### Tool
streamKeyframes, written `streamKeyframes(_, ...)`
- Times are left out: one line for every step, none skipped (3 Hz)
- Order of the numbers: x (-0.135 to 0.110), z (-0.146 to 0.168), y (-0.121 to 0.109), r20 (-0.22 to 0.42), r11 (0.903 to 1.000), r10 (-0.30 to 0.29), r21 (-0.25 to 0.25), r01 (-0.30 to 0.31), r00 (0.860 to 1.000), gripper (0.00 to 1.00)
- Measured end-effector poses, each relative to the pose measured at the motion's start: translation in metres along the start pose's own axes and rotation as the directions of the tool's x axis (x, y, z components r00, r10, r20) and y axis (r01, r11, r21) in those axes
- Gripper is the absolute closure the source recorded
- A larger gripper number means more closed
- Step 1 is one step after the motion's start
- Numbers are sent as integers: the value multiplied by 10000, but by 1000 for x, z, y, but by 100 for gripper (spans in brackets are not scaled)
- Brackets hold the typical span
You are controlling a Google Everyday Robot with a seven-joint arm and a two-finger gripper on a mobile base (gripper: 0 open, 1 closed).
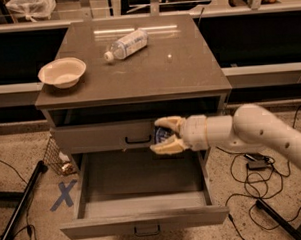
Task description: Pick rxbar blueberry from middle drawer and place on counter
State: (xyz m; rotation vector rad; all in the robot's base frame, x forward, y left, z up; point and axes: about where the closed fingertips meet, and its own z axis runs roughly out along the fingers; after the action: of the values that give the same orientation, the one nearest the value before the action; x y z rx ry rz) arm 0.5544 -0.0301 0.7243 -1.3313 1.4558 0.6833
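The middle drawer [144, 202] stands pulled open, its bare tray showing. My gripper [163, 135] is above the drawer's back right part, level with the drawer front above it. Its two cream fingers [167, 147] are shut on the rxbar blueberry [162, 135], a dark blue wrapper with white lettering seen between them. The bar is lifted clear of the tray. The counter [153, 72] is the glossy grey-brown top of the cabinet, above the gripper.
A clear plastic bottle [127, 44] lies on its side at the counter's back. A cream bowl [62, 72] sits at its left edge. The drawer front above has a black handle [138, 139]. Cables and a stand leg [21, 202] lie on the floor around the cabinet.
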Motion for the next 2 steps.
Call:
streamKeyframes(-64, -20, -15, -379, 9928, -1171, -293, 1161, 9924, 100)
streamKeyframes(-124, -27, -44, -1271, 9763, -2153, -523, 2102, 9682, 100)
